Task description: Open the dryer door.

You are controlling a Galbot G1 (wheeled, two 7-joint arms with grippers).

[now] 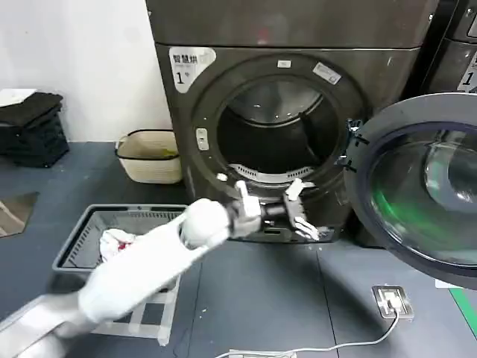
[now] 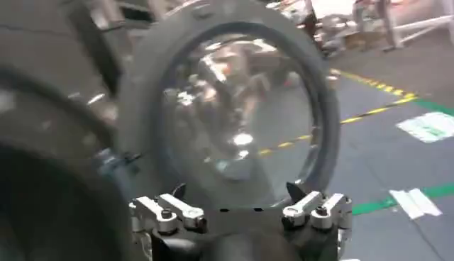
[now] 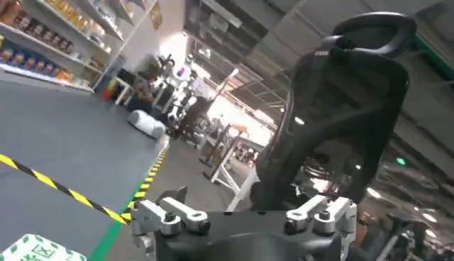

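Gaping dryer door [image 1: 421, 186], glass green-tinged

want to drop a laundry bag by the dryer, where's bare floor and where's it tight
Bare floor lies between the grey basket and the floor socket. It is tight at the drum mouth: the left gripper hangs there, open, and the dryer door swings wide alongside.

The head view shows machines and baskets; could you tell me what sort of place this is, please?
Probably a laundry room or a mock-up of one: a front-loading dryer with its dryer door swung open, a second machine beside it, and a laundry basket holding clothes on the floor.
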